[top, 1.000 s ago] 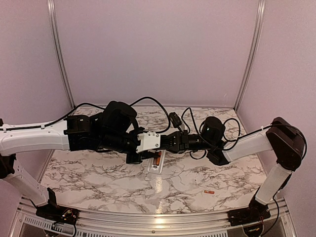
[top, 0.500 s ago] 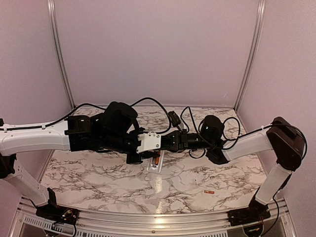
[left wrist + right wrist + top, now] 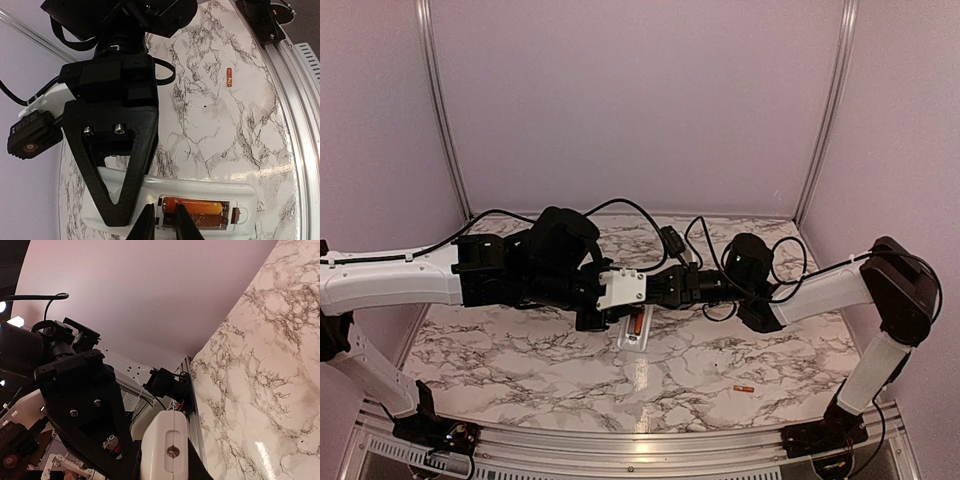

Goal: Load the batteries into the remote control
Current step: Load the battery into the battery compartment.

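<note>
- Remote control point(image 3: 200, 189) is held up above the marble worktop point(image 3: 215, 130) by the right jaws, back side up, with its battery recess uncovered.
- From the top view, the remote control point(image 3: 634, 338) is seen near the middle of the worktop, directly beneath the spot where the two arms meet.
- One battery point(image 3: 192, 205), orange with a pale end, is seated lengthwise in the recess, along the edge farther from the left wrist camera.
- The rest of the recess is partly covered by a fingertip, so what lies there cannot be made out.
- The second battery point(image 3: 229, 78) is left loose on the worktop, well apart from the remote control, toward the near right side of the top view.
- The left jaws are held low over one end of the recess. Their two slim fingertips point(image 3: 146, 223) are parted by only a narrow gap, one just past the end of the seated battery and the other over its body.
- Nothing is pinched between the left jaws.
- Of the right jaws, only one broad black triangular finger point(image 3: 112, 150) is shown, its tip set against the remote control's body beside the recess.
- Its partner is hidden, but the right jaws are clamped on the remote control.
</note>
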Robot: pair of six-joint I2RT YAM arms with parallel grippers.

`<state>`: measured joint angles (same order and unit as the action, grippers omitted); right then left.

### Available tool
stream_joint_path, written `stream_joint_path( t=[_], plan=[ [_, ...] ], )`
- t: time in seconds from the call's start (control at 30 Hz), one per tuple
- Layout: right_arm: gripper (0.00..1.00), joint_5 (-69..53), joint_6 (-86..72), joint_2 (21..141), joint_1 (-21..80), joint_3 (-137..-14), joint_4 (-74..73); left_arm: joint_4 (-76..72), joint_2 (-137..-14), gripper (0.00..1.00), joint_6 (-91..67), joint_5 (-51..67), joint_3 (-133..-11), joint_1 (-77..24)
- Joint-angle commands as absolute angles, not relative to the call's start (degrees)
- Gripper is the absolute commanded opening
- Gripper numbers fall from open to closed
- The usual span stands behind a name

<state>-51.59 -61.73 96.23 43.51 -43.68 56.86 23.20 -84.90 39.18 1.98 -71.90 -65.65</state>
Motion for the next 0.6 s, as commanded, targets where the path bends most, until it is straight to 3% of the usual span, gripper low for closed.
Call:
stream_joint_path(
  t=[0.0,0.57],
  plan=[
    [0.00,-52.3,-60.6,94.7,44.2,-46.0,56.4,25.3,-85.5,0.16,40.0,1.0,-71.7,-66.0],
    [0.00,-52.1,-58.7,93.6,44.3,-46.8,53.2,27.2,-87.7,0.15,41.0,-2.7,-71.9,-68.0]
  ],
)
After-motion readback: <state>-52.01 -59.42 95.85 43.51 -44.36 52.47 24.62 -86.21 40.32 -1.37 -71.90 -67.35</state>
